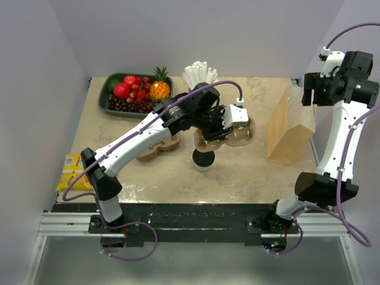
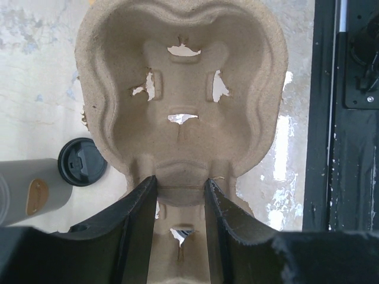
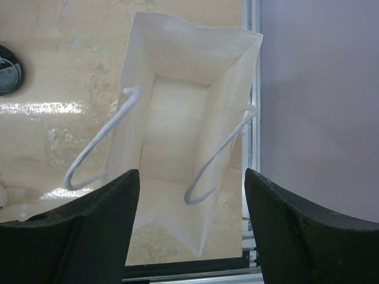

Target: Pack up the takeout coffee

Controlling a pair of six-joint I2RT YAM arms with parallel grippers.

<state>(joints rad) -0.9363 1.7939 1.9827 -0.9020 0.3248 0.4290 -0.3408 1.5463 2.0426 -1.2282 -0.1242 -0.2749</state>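
Plainly, the packing is at an early stage. The takeout coffee (image 1: 203,159) stands upright on the table (image 1: 249,172) near the middle, black lid on, with nothing gripping it. It sits in no carrier and no bag.

The left gripper (image 2: 180,183) is clamped on the middle ridge of a pulp carrier (image 2: 177,77), one finger on each side of that ridge. Both wells of the carrier look empty (light from the tabletop shows through the torn slots at the bottom). In the left wrist view the cup's lid peeks out just beside the carrier's edge, so carrier and coffee are close. I cannot tell whether they touch, nor how far the carrier is raised off the table.

The paper bag (image 1: 291,127) stands upright at the right side of the table, well apart from the cup. Its mouth is open and its inside looks bare. The right gripper (image 3: 190,174) hangs above that mouth with its jaws spread wide and nothing between them.

What appears done: a carrier is in hand and the bag is open and ready. What I judge is left is nearly everything: seat the cup in a well, then lower the loaded carrier into the bag.
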